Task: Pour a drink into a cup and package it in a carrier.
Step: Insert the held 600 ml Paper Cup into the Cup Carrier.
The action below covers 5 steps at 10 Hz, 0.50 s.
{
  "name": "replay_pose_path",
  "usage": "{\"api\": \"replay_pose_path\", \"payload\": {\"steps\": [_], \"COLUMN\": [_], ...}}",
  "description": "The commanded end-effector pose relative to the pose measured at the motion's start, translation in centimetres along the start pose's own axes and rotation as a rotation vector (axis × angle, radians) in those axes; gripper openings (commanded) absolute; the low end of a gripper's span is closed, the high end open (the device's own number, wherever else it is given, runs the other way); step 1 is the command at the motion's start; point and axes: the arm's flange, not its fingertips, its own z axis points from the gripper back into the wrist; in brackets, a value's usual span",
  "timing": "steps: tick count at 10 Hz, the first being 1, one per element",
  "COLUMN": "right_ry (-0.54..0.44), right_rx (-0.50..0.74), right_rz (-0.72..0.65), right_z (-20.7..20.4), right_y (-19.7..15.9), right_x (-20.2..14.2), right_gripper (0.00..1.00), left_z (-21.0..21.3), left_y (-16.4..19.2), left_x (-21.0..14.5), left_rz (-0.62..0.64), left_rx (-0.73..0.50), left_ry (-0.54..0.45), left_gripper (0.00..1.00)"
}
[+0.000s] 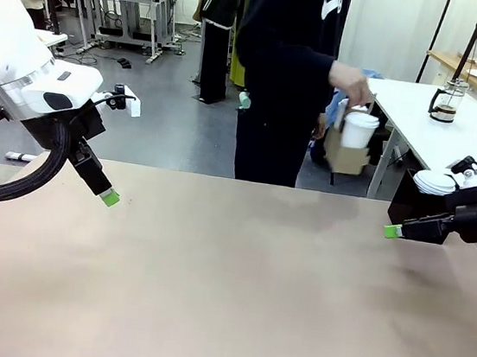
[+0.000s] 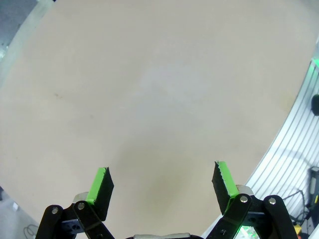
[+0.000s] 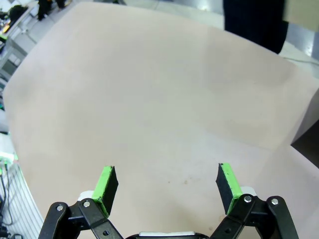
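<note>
Beyond the far edge of the tan table (image 1: 235, 274), a person's hand (image 1: 355, 81) carries the brown cardboard carrier (image 1: 346, 154) with a white cup (image 1: 359, 130) standing in it. The dark drink fills the bottom of a clear glass vessel (image 1: 445, 101) on a white side table at the back right. My left gripper (image 1: 107, 196) hangs over the table's left side. In the left wrist view the left gripper (image 2: 162, 181) is open over bare tabletop. My right gripper (image 1: 393, 231) hovers at the right edge. The right wrist view shows the right gripper (image 3: 167, 186) open, with nothing between its fingers.
A black box (image 1: 414, 200) topped with a stack of white lids (image 1: 436, 181) stands just behind my right gripper. The white side table (image 1: 470, 137) lies behind it. The person stands at the far edge, near the middle.
</note>
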Motion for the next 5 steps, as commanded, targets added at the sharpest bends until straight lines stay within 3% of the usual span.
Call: {"api": "replay_pose_path", "payload": {"steps": [1,5], "right_ry": [-0.019,-0.019], "right_rx": [0.009,0.009], "right_rz": [0.013,0.013], "right_z": [-0.05,-0.05], "right_y": [0.06,0.06], "right_x": [-0.01,-0.01], "right_gripper": [1.00,1.00], "left_z": [-0.11,-0.11], "left_y": [-0.06,-0.06], "left_x": [-0.06,-0.06], "left_rz": [0.002,0.002], "left_rx": [0.002,0.002], "left_ry": [0.001,0.001], "left_gripper": [1.00,1.00]}}
